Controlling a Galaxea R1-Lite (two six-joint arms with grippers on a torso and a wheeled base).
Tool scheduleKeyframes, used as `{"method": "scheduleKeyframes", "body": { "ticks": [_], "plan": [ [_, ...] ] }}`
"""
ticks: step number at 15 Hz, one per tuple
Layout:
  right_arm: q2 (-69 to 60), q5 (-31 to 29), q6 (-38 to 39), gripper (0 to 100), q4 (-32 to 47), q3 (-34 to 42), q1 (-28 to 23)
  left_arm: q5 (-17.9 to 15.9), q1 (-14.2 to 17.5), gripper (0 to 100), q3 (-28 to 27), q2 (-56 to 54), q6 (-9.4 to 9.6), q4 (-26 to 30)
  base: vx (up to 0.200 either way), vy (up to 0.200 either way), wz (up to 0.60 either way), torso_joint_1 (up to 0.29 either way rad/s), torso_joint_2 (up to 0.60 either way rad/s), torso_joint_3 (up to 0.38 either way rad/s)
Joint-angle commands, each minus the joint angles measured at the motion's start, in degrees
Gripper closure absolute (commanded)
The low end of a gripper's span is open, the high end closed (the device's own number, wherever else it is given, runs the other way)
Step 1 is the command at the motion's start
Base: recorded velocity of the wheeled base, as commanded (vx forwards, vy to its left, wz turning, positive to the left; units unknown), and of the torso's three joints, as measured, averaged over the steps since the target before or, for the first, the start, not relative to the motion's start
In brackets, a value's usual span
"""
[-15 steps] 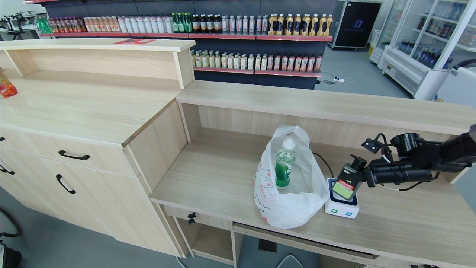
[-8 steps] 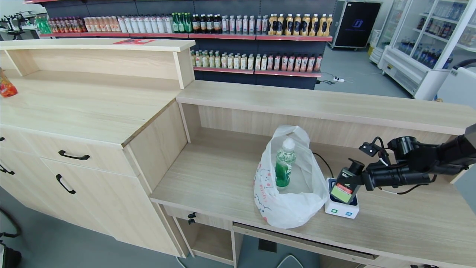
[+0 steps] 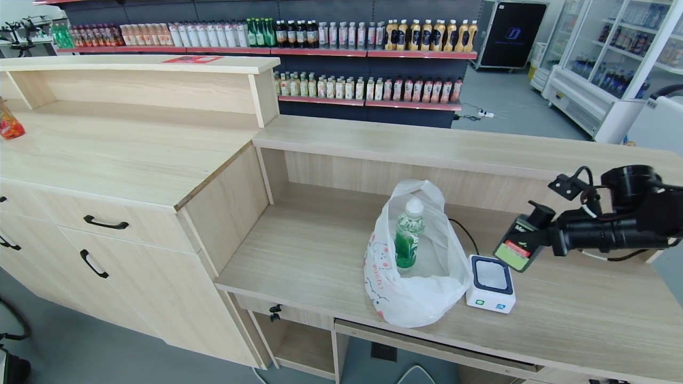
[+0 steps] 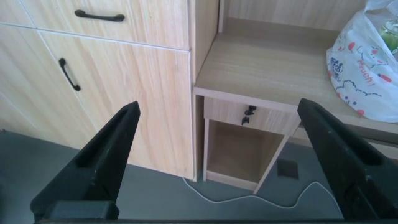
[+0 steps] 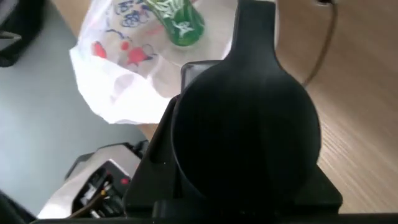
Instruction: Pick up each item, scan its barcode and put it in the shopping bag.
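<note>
Wooden counter (image 3: 122, 160), drink shelves (image 3: 373, 53), glass fridges (image 3: 608, 58), grey floor (image 3: 507, 101).

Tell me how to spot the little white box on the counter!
Look at the low wooden counter, then the white shopping bag with a green bottle inside. Right beside the bag, on the robot's right, sits the scanner: a small white cube, the only thing with a dark-framed window on top.
</note>
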Motion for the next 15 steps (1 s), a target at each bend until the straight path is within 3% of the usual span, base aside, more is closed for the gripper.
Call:
{"method": "scheduleKeyframes", "body": {
  "ticks": [1, 5, 6, 8, 10, 12, 14, 15],
  "plan": [
    [-15.8, -14.1, 2.5, 100, -2.0, 7.6, -2.2, 0.0, 0.0, 0, 0.0, 0.0, 0.05, 0.0, 0.000, 0.000, 0.00, 0.000, 0.00, 0.000],
    [-17.8, -17.9, 4.2, 100, -10.4, 12.4, 0.6, 0.0, 0.0, 0, 0.0, 0.0, -0.04, 0.0, 0.000, 0.000, 0.00, 0.000, 0.00, 0.000],
    [-19.7, -18.1, 3.8, 100, -17.8, 17.3, 3.3, 0.0, 0.0, 0, 0.0, 0.0, -0.04, 0.0, 0.000, 0.000, 0.00, 0.000, 0.00, 0.000],
    [-20.5, -21.4, 3.4, 100, -19.6, 17.8, 3.5, 0.0, 0.0, 0, 0.0, 0.0, -0.04, 0.0, 0.000, 0.000, 0.00, 0.000, 0.00, 0.000],
    [-20.5, -23.4, -0.5, 100, -19.6, 18.0, 3.4, 0.0, 0.0, 0, 0.0, 0.0, -0.04, 0.0, 0.000, 0.000, 0.00, 0.000, 0.00, 0.000],
    [-20.5, -25.0, -6.6, 100, -22.3, 19.5, 3.6, 0.0, 0.0, 0, 0.0, 0.0, 0.05, 0.0, 0.000, 0.000, 0.60, 0.002, 0.00, 0.005],
    [-19.8, -23.9, -7.5, 100, -28.0, 21.0, 4.8, 0.0, 0.0, 0, 0.0, 0.0, -0.04, 0.0, 0.000, 0.000, 0.60, 0.005, 0.00, 0.005],
    [-17.6, -18.3, -8.2, 100, -27.8, 20.3, 4.7, 0.0, 0.0, 0, 0.0, 0.0, -0.04, 0.0, 0.000, 0.000, 0.60, -0.002, 0.00, -0.002]
  ]
}}
